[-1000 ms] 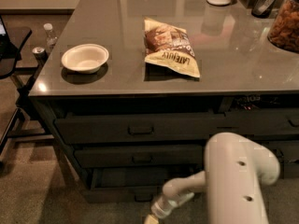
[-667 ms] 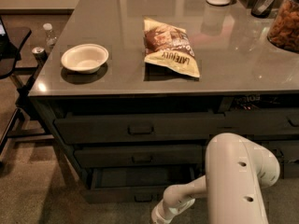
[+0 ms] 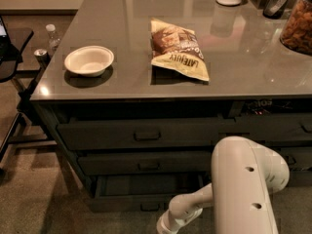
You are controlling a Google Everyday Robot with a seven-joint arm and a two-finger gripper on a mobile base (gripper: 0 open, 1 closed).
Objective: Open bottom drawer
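Observation:
The bottom drawer (image 3: 141, 203) is the lowest and slimmest of the left three-drawer stack. It stands pulled out, with its shallow dark interior (image 3: 146, 184) showing and its small centre handle (image 3: 149, 207) on the front. My white arm comes in from the lower right, and its wrist (image 3: 171, 220) hangs just in front of the drawer front, right of the handle. The gripper is below the bottom edge of the view, so it is not seen.
Two taller drawers (image 3: 146, 134) sit shut above it. On the grey tabletop (image 3: 122, 28) are a white bowl (image 3: 89, 60) and a chip bag (image 3: 178, 49). A small table with a laptop, a bottle and a can stand at the left. My arm's big link (image 3: 246, 189) blocks the right-hand stack.
My wrist has shifted a little at the same height, and the gripper tip has gone out of the bottom of the view. The bottom drawer stays pulled out as before.

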